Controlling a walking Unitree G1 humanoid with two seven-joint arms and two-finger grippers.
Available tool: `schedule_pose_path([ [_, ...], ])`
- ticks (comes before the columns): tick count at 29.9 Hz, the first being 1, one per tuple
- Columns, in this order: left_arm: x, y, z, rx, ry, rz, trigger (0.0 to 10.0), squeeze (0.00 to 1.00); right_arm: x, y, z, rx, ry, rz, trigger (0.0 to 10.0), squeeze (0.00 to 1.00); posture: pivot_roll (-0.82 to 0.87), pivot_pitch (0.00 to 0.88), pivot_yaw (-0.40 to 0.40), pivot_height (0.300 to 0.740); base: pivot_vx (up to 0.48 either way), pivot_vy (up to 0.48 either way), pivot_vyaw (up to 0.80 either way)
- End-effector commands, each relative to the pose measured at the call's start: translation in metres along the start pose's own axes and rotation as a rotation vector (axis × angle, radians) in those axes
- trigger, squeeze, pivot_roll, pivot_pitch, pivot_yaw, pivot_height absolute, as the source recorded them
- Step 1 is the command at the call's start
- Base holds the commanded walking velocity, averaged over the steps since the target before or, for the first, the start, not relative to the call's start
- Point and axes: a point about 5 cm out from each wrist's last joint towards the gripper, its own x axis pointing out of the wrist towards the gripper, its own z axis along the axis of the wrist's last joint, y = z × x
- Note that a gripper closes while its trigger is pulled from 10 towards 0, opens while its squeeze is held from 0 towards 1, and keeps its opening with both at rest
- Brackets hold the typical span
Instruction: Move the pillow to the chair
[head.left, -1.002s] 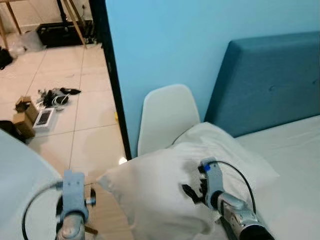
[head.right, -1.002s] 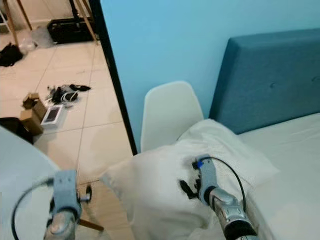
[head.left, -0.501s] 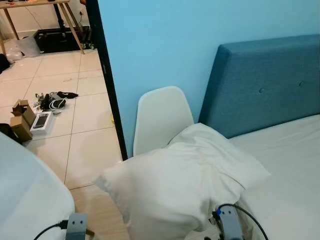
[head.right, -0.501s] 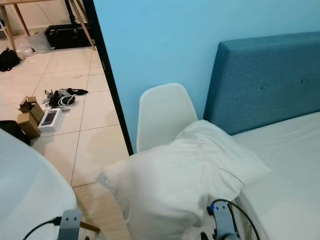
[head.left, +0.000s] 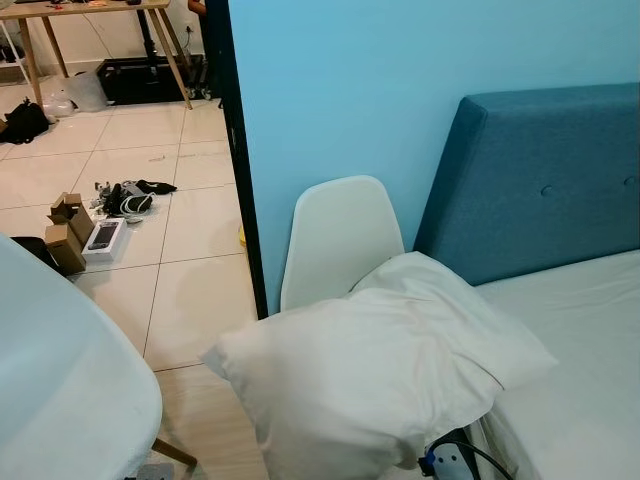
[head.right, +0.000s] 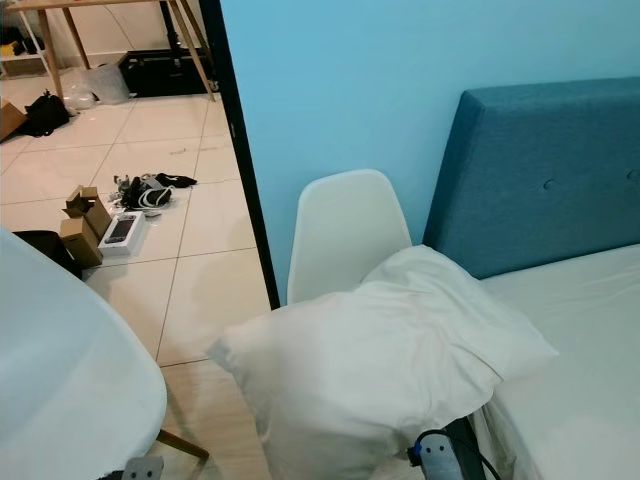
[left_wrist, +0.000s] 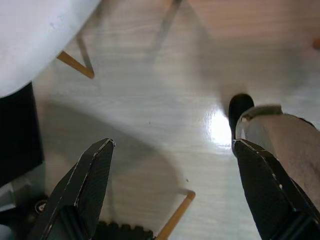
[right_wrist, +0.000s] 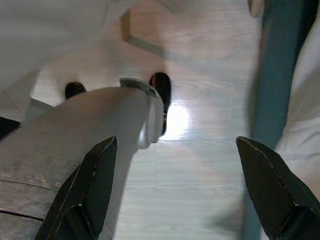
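my left gripper (left_wrist: 170, 190) hangs low over pale wood-look floor (left_wrist: 165, 115), its two black fingers spread wide with nothing between them. my right gripper (right_wrist: 175, 185) is the same, fingers wide apart and empty, pointing down at the floor beside my own grey leg (right_wrist: 75, 145) and the bed's teal side.

from the head camera, the pillow (head.left: 370, 370) sits nearest of the task's things: a plump white sack of soft, creased cotton, corners drooping. it rests on the seat of the chair (head.left: 335, 240) with its far end lapping onto the edge of the bed (head.left: 580, 330). neither gripper touches it. i judge the move essentially made: the pillow is on the chair and let go. what may be left is a nudge to bring it wholly off the mattress, since part of it overhangs the bed.

behind the pillow rises the chair's back, a smooth moulded white shell with a rounded top. beside that stands the headboard (head.left: 540, 180), padded teal fabric with buttons. beyond the chair, a flat light blue wall (head.left: 380, 90) ends at a dark door frame (head.left: 240, 170). past it lie glossy cream tiles strewn with small boxes (head.left: 75, 235) and cables.
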Motion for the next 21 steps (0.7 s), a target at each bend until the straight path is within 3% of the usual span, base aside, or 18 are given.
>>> schedule_pose_path([
  [1,0.000,0.009,-0.008,-0.025,0.038,0.015,10.0,0.00,-0.001,-0.001,-0.005,-0.003,0.019,-0.008,10.0,0.00,-0.16,0.090,0.003,0.740,0.000,0.000,-0.77],
  [7,-0.001,0.012,-0.014,-0.131,0.056,0.007,10.0,0.00,-0.002,-0.008,-0.005,0.023,0.021,-0.047,10.0,0.00,-0.17,0.091,-0.004,0.740,0.000,0.000,-0.77],
  [11,-0.001,0.013,-0.014,-0.138,0.054,0.007,10.0,0.00,-0.002,-0.011,-0.003,0.034,0.012,-0.066,10.0,0.00,-0.17,0.092,0.001,0.740,0.000,0.000,-0.77],
  [12,0.000,0.016,-0.012,-0.150,0.047,0.015,10.0,0.00,-0.002,-0.016,0.016,0.089,-0.062,-0.079,10.0,0.00,-0.17,0.094,0.003,0.740,0.000,0.000,-0.77],
  [16,0.001,0.018,-0.010,-0.157,0.042,0.018,10.0,0.00,-0.003,-0.018,0.028,0.116,-0.106,-0.082,10.0,0.00,-0.17,0.094,0.003,0.740,0.000,0.000,-0.77],
  [17,0.001,0.019,-0.006,-0.162,0.023,0.017,10.0,0.00,-0.004,-0.022,0.042,0.149,-0.162,-0.083,10.0,0.00,-0.17,0.094,0.003,0.740,0.000,0.000,-0.77],
  [19,0.004,0.021,0.015,-0.151,-0.066,0.024,10.0,0.00,-0.010,-0.031,0.076,0.249,-0.312,-0.069,10.0,0.00,-0.17,0.097,0.012,0.740,0.000,0.000,-0.77],
  [20,0.005,0.022,0.034,-0.106,-0.153,0.035,10.0,0.00,-0.014,-0.036,0.094,0.291,-0.393,-0.052,10.0,0.00,-0.18,0.096,0.019,0.740,0.000,0.000,-0.77],
  [21,0.005,0.022,0.034,-0.106,-0.153,0.035,10.0,0.00,-0.014,-0.036,0.094,0.291,-0.393,-0.052,10.0,0.00,-0.18,0.096,0.019,0.740,0.000,0.000,-0.77],
])
